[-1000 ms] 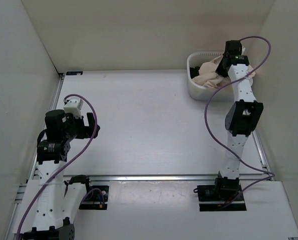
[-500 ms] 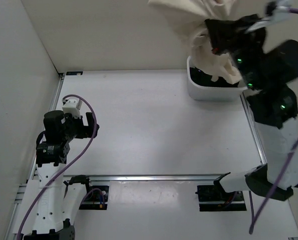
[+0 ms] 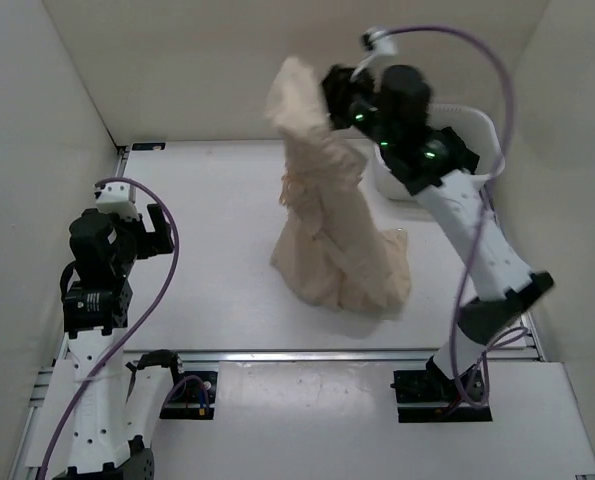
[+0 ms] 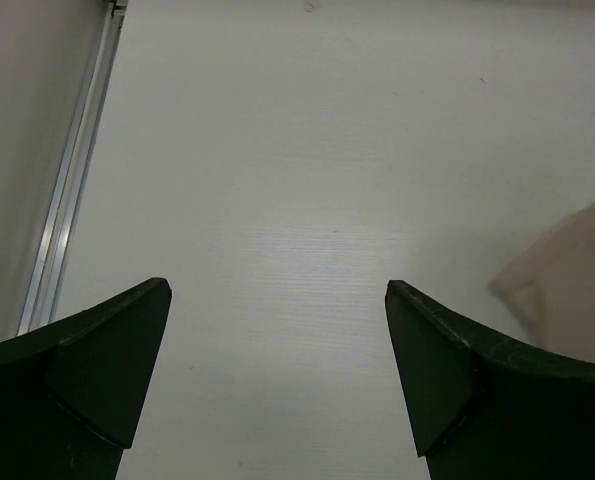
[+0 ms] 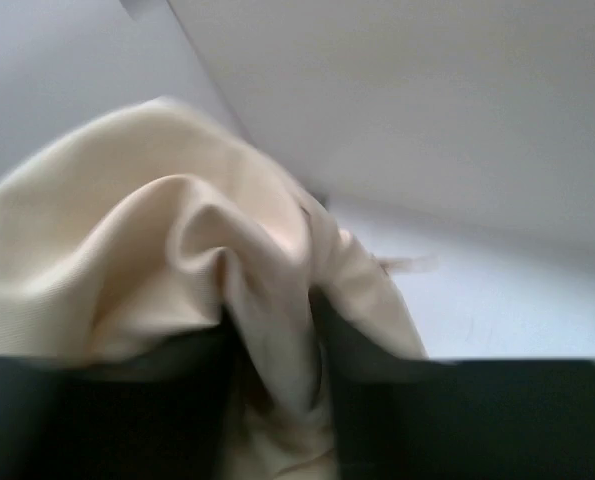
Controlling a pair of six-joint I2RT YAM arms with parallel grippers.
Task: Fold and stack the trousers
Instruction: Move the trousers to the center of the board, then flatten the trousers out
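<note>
Table (image 3: 207,290): white, flat, walled in pale panels on three sides; a metal rail runs along its near edge.
Trousers (image 3: 339,240): one pair, light beige, soft and creased, plain. They are drawn up into a tall, narrow column. The lower end spreads in a crumpled heap on the table, right of centre. The upper end bunches into a rounded fold high above the far edge. Legs and waist cannot be told apart in the bundle.
Right arm (image 3: 472,235): stretched up and leaning left over the table; it crosses in front of the bin.
Left arm (image 3: 89,300): folded at the left edge, well apart from the cloth.
Bin (image 3: 482,125): white plastic, at the far right corner, partly hidden by the right arm; black cloth can be seen inside.
Right gripper (image 3: 334,95): pinching the trousers at their top; the wrist view shows a fold of cloth running down between the two dark fingers.
Left gripper (image 4: 277,290): fingers spread wide, holding nothing, over bare table.
Trousers to hands: hanging from the right gripper down to the table; only a beige corner shows at the right edge of the left wrist view.
</note>
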